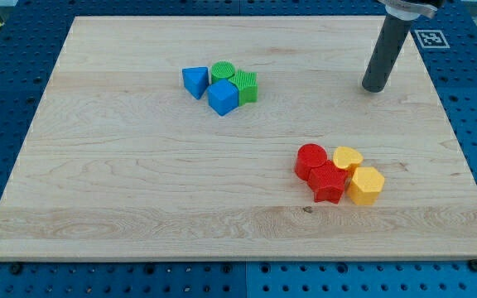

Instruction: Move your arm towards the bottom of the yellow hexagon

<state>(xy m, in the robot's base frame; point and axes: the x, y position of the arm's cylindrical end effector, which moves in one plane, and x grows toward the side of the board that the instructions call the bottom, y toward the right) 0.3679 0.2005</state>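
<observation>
Nearest the view's bottom edge, toward the view's right, sits the warm-coloured cluster on the wooden desk. The yellow hexagon is its piece farthest toward the view's right and bottom, touching the red star-like block on its left. Just above the hexagon lies the yellow heart, and to the left of that the red cylinder, which presses against the star-like block; all four pieces are packed together.

Farther up and well apart, left of centre, is the cool-coloured group: a blue cube-like block at its lower middle, a blue triangle on the view's left, a green cylinder at the back, and a ridged green block on the view's right, all close together.

Farthest away, near the view's top right, my tip rests on the desk, well apart from every block and directly above the yellow hexagon in the view. The arm carries no pincer, only a dark rod, so nothing is held
</observation>
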